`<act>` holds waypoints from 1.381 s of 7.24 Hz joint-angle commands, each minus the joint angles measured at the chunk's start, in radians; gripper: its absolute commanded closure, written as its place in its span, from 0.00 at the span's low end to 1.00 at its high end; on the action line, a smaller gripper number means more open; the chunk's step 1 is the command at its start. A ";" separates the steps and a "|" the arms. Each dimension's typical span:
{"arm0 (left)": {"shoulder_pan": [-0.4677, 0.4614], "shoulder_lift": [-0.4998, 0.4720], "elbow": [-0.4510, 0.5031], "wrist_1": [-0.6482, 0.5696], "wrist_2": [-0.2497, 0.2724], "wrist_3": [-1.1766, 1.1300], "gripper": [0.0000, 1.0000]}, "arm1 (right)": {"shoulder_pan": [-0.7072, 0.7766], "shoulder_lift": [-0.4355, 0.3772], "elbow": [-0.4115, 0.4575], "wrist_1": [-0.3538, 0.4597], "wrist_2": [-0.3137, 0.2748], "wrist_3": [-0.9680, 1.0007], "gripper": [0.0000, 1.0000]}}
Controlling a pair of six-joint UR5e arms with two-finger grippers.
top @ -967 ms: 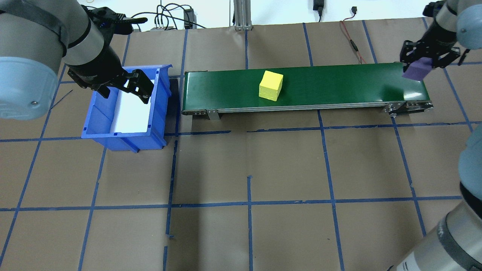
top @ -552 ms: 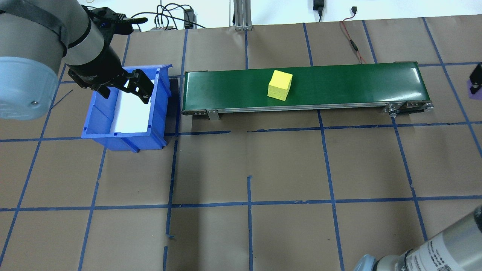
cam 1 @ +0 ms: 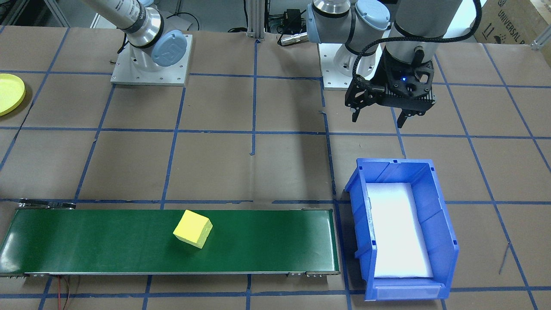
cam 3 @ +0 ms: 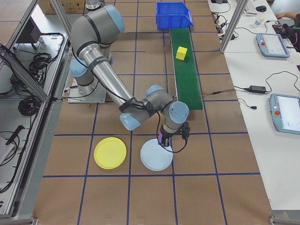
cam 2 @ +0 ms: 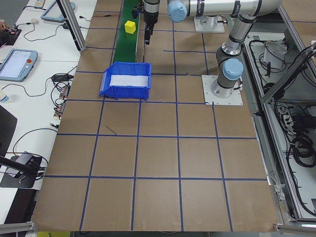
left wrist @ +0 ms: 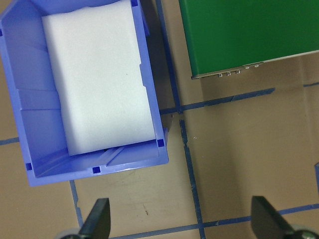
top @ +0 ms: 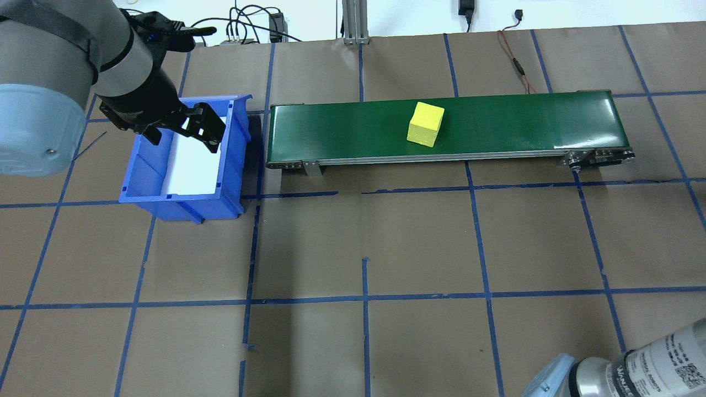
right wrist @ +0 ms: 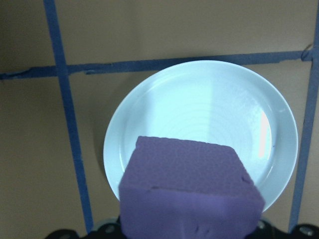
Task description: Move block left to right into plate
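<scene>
While the left gripper was hung just off the near right corner of the blue bin at the table's left, its jaws were spread apart and nothing was held between them. White foam padding was seen on the bin's floor. Just right of the bin, a green conveyor belt was laid left to right, and a yellow cube was sat on it, a little left of its middle, untouched. Past the belt's right end, the right gripper was clamped on a purple block, held above a pale blue plate, over its edge. The yellow plate was lying just beside the pale one, on the robot's side, with nothing seen on it.
</scene>
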 commanded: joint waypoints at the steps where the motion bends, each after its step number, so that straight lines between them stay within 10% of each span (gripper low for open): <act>1: 0.000 0.000 0.001 0.000 0.000 -0.002 0.00 | -0.035 0.025 0.017 -0.037 -0.004 -0.045 0.24; 3: 0.002 0.000 -0.001 0.002 -0.005 0.006 0.01 | -0.035 0.017 0.017 -0.066 0.007 -0.096 0.01; 5: 0.005 -0.002 -0.001 0.006 -0.008 -0.005 0.51 | -0.035 -0.001 0.017 -0.065 0.010 -0.090 0.01; 9: 0.005 -0.003 -0.001 0.008 -0.008 -0.003 0.51 | 0.227 -0.124 0.012 0.013 0.137 0.275 0.00; 10: 0.005 -0.003 0.001 0.009 -0.008 -0.015 0.65 | 0.317 -0.133 0.012 0.014 0.166 0.410 0.00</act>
